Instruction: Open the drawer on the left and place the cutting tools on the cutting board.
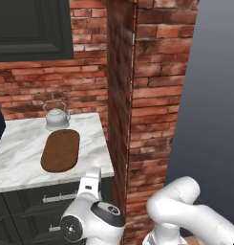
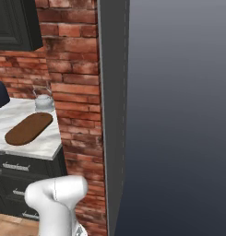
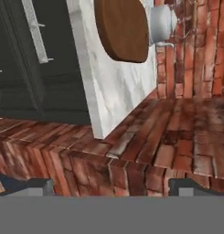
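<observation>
Pincer [image 3: 109, 185]: released, jaws spread wide, nothing between them; aimed at the brick pillar [image 3: 177, 137] close ahead.

Drawer [image 3: 35, 50]: ahead of the pincer and off to one side, under the counter edge; shut, silver bar handle [image 3: 34, 29] untouched.

Cutting board [image 3: 122, 27]: oval, dark brown, flat on the white marble countertop [image 3: 109, 87], beyond the pincer; bare.

Kettle [image 3: 161, 23]: just past the board's far end, near the brick wall.

Cutting tools: not visible; presumably inside the shut drawer.

Progress, as judged: nothing completed. Remaining: reach the handle, pull the drawer out, lift peeler and knife, set both on the board.
</observation>
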{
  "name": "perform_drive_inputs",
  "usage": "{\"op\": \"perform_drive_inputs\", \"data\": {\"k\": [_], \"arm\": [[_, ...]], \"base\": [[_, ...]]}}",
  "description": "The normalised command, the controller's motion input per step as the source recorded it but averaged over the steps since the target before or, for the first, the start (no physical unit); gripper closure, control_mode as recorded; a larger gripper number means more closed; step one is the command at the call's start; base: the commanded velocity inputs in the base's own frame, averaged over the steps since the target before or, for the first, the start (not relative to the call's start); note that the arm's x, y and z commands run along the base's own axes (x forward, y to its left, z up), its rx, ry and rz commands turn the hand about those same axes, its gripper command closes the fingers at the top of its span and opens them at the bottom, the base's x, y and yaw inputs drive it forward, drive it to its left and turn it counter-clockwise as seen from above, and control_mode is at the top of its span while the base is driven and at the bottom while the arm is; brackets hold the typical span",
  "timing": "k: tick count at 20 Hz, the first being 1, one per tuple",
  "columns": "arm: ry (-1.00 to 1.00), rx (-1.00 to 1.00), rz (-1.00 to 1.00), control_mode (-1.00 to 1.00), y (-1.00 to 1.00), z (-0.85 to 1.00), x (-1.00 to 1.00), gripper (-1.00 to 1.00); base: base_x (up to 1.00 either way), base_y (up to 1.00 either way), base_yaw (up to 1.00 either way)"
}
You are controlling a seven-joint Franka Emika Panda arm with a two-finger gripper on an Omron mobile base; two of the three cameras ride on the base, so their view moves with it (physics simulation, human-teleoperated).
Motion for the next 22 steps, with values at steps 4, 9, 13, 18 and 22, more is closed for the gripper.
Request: {"op": "perform_drive_inputs", "data": {"k": [4, 9, 13, 18, 22], "arm": [[0.01, -0.21, 0.36, -1.00, 0.45, -0.44, -0.26, -1.00], [0.05, -0.18, 0.39, -1.00, 0.35, -0.22, 0.00, -1.00], [0.02, -0.13, 0.23, -1.00, 0.44, -0.22, 0.11, -1.00], [0.00, -0.02, -0.04, -1.00, 0.07, -0.38, 0.25, -1.00], [0.00, 0.00, -0.12, -1.00, 0.16, -0.51, 0.21, -1.00]], "base": [[0.00, 0.00, 0.00], [0.00, 0.00, 0.00], [0.00, 0.00, 0.00], [0.00, 0.00, 0.00], [0.00, 0.00, 0.00]]}}
